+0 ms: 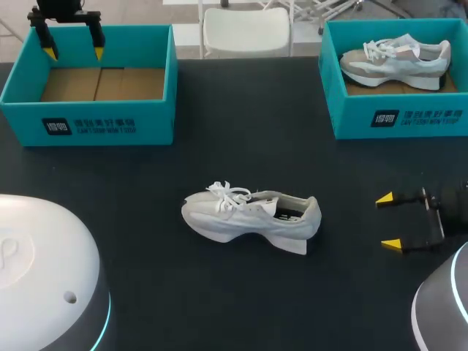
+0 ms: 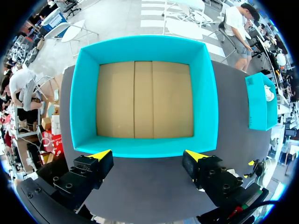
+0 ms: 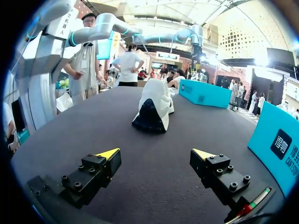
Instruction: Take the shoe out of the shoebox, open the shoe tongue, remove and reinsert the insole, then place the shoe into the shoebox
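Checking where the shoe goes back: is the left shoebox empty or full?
Empty. The left shoebox shows only its bare cardboard floor in the left wrist view; the white shoe lies out on the table.

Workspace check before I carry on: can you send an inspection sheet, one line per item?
Surface: dark table, no spills or marks seen.
Job's things: white shoe upright on its sole mid-table, outside both boxes; left shoebox empty.
Clutter: right shoebox holds a second shoe.
Grippers: left gripper open, over the left shoebox; right gripper open, low over the table, the white shoe's heel ahead of it, apart.
Cables: nothing seen.
Surroundings: nothing seen reaching over the table.
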Motion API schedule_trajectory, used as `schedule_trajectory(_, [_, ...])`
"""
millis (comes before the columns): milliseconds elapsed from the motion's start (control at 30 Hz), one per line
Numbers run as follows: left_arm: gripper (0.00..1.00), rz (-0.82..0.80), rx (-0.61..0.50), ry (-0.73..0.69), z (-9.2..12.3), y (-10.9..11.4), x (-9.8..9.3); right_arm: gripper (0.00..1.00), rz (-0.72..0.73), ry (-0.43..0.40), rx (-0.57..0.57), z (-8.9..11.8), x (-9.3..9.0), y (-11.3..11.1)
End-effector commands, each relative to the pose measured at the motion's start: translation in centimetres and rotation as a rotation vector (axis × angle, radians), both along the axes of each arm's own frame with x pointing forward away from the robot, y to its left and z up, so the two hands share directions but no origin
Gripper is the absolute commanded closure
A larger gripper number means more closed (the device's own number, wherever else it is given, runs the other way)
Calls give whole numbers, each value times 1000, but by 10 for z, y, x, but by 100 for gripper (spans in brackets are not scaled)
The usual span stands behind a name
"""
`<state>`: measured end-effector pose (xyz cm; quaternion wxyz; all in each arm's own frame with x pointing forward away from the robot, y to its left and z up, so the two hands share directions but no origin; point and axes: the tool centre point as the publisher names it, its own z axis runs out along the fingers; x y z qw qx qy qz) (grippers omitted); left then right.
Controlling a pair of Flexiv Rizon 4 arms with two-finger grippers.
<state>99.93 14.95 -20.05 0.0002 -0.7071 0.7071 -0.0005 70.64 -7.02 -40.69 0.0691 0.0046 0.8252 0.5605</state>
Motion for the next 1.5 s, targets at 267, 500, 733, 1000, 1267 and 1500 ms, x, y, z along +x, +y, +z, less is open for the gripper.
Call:
schedule_trajectory(267, [0,0,0,0,0,0,0,0,2,2,-3,0,1,1])
schedule_trajectory(500, [0,0,0,0,0,0,0,0,-63,1,-13,1,3,3])
schedule_trajectory(733, [0,0,0,0,0,0,0,0,-198,43,-95,-1,5,25])
schedule_trajectory(1000, [0,0,0,0,0,0,0,0,-340,81,-134,-6,16,62])
schedule_trajectory(1267, [0,0,0,0,0,0,0,0,-419,67,-136,-4,14,90])
schedule_trajectory(1500, [0,0,0,0,0,0,0,0,-466,56,-141,3,5,95])
